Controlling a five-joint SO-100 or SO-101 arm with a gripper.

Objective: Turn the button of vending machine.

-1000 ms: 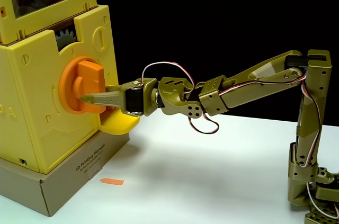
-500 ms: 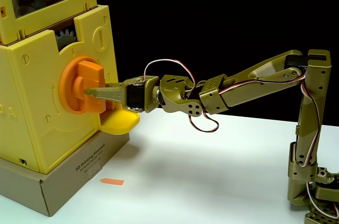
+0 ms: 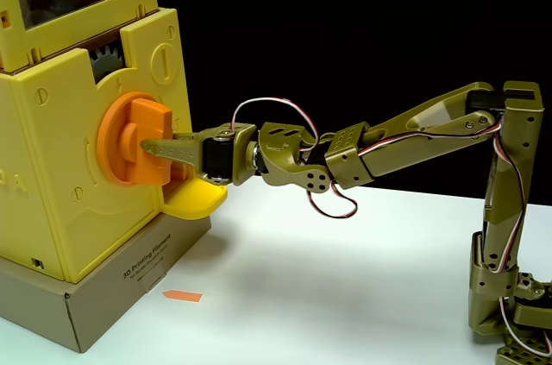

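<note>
Looking through the fixed view, I see my olive-green arm [image 3: 414, 136] stretched out to the left from its base on the white table [image 3: 345, 279], reaching toward the vending machine [image 3: 60, 184], a boxy yellow unit that stands on a grey cardboard box [image 3: 103, 296] at the left edge. On the machine's front face sits the button [image 3: 138, 141], a large orange disc with a thick bar handle standing upright across it. The gripper [image 3: 151, 147] has its pointed fingers [image 3: 168, 149] laid against the right side of that bar, about halfway up, with the tips overlapping the orange plastic. From this side angle I see one finger clearly and cannot tell how wide the jaws stand or whether they clasp the bar. Just below the knob, a yellow scoop-shaped tray [image 3: 194, 197] juts out under the wrist. A small orange tag [image 3: 182, 296] lies on the table in front of the box.
</note>
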